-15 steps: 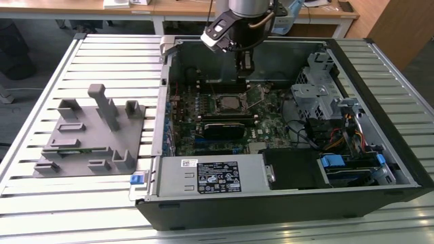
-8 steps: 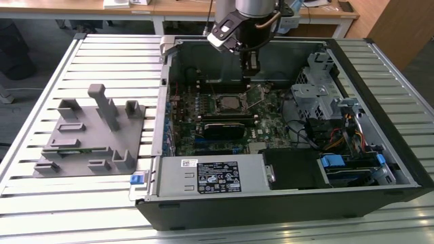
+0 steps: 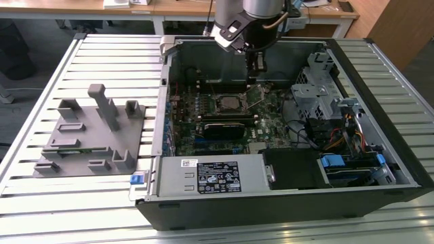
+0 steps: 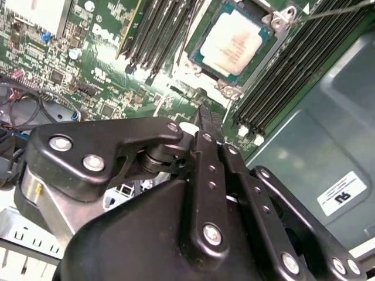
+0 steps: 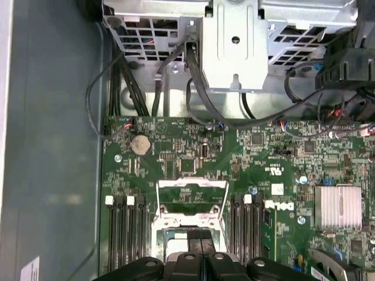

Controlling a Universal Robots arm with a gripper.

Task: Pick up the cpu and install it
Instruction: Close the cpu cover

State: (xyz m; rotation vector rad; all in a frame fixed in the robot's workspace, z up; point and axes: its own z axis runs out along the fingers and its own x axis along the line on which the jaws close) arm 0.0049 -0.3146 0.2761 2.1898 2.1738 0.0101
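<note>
Bright even light, glare washing out the cpu (image 4: 234, 40), computer case (image 3: 285, 211) interior shadowed.

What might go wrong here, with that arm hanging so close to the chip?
The cpu sits in place on the board while the metal hold-down frame looks flipped open, so nothing clamps it; a knock might shift it. The gripper hangs close above the board; a low sweep could catch that frame or the memory slots beside the cpu.
</note>
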